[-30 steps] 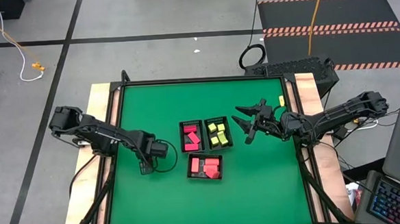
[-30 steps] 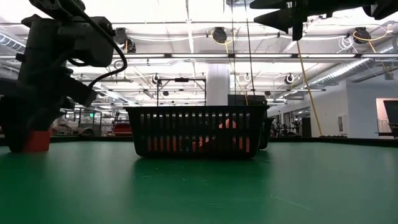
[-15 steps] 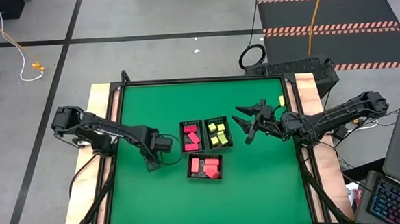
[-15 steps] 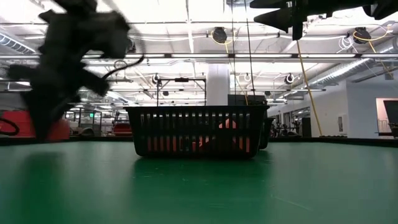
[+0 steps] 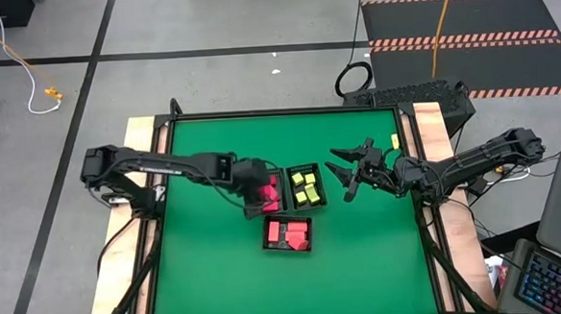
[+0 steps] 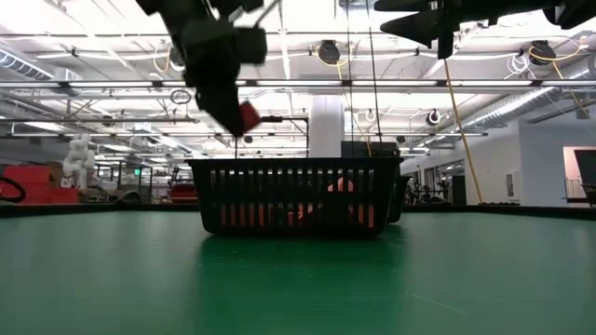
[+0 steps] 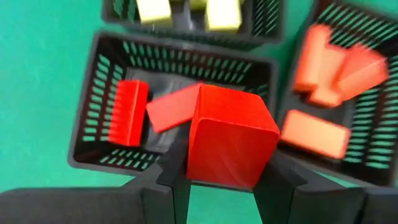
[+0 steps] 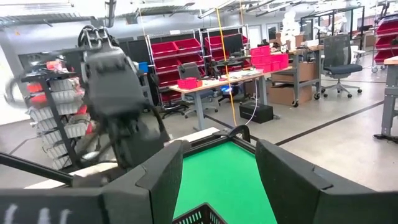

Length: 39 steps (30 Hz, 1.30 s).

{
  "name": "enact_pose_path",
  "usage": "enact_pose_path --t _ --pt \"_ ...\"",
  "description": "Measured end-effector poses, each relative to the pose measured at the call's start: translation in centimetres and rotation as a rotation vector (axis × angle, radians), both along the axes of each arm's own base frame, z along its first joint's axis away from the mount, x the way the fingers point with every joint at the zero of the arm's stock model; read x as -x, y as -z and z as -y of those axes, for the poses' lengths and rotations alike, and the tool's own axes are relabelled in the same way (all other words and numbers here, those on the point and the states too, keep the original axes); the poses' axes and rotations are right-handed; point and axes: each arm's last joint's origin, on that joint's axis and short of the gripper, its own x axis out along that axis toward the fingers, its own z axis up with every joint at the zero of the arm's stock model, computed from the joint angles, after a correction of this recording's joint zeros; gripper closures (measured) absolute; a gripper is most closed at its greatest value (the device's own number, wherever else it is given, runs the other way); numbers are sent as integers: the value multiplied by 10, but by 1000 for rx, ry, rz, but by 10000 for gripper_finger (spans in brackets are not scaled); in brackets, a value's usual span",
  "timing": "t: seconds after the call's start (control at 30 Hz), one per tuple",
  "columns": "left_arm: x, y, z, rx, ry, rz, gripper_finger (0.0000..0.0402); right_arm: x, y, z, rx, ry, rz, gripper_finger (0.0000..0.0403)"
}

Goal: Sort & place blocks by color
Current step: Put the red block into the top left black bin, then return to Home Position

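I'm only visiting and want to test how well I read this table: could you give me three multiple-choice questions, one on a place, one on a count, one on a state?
1. Where is the left gripper?
A. over the far red-block tray
B. parked off the table
C. over the yellow-green tray

2. How many black mesh trays are there?
A. two
B. three
C. five

3. The red block in the left gripper is:
A. lying on the mat
B. held in the air
C. stacked on a yellow one

Answers: 1 A, the high view shows it there. 2 B, counted from above. 3 B, the low view shows it above the tray rims.
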Motion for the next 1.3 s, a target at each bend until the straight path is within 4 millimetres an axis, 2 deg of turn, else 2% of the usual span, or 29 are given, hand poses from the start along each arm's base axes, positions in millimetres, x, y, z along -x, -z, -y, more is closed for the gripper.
enact_pose_path --t 0.23,0.3,0.43,0.57,0.67,0.83,1.0,1.1,1.3 --pt "-19 35 -13 -21 12 -70 266 0 0 0 2 0 -3 204" --pt "-21 39 -17 -24 9 -72 226 0 0 0 2 0 -6 204" --pt "-21 40 -26 -29 -10 -70 122 0 2 0 5 0 -17 204" --pt "-13 24 -33 -35 -31 -36 44 0 3 0 13 2 -40 204" --pt "-6 7 -37 -48 -36 21 14 0 4 1 13 28 -43 204" --pt "8 -32 -38 -128 -58 186 12 0 4 2 18 60 -52 204" --pt "27 -63 -33 -171 -41 390 38 2 4 1 41 56 -77 204" --pt "45 -63 -28 -183 -37 498 57 8 3 -1 40 36 -96 204" --pt "95 -49 -21 -198 -44 654 91 25 5 -9 77 -81 -133 204"
